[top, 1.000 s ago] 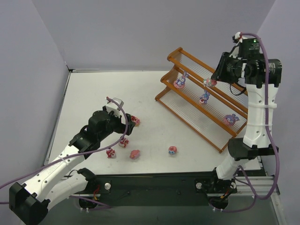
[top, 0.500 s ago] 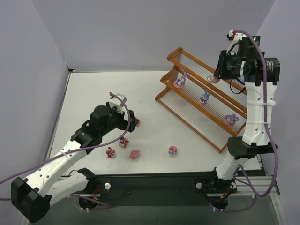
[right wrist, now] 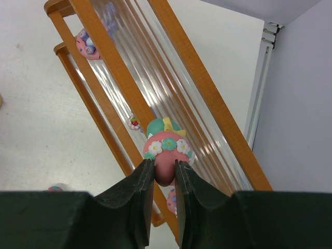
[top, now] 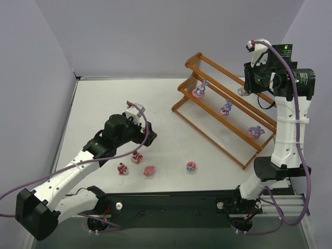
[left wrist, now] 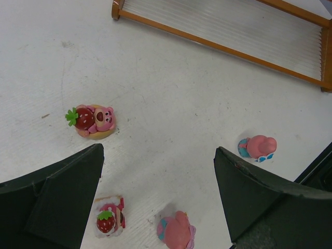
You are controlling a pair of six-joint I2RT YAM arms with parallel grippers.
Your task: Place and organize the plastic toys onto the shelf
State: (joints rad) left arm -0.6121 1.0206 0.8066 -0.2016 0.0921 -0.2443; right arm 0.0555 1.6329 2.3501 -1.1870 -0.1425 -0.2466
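The orange-brown shelf (top: 218, 111) stands at the back right with three blue-purple and pink toys on it: one at its left end (top: 199, 91), one in the middle (top: 226, 108) and one at the right (top: 255, 132). My right gripper (right wrist: 163, 166) is shut on a pink toy (right wrist: 167, 148) with flowers and a green hat, held above the shelf's upper rods (right wrist: 171, 93). My left gripper (left wrist: 158, 150) is open and empty above the table. Below it lie a strawberry bear toy (left wrist: 93, 120), a strawberry cake toy (left wrist: 109, 220) and two pink toys (left wrist: 176, 233) (left wrist: 257, 147).
Loose toys lie on the white table in front of the left arm (top: 137, 157) (top: 122, 169) (top: 149, 170) and further right (top: 191, 166). The black base rail (top: 171, 199) runs along the near edge. Grey walls close in the left, back and right.
My right gripper has moved right along the upper tier with the pink toy in it. My left gripper has moved forward and right, and now covers the toy that lay by its tip.
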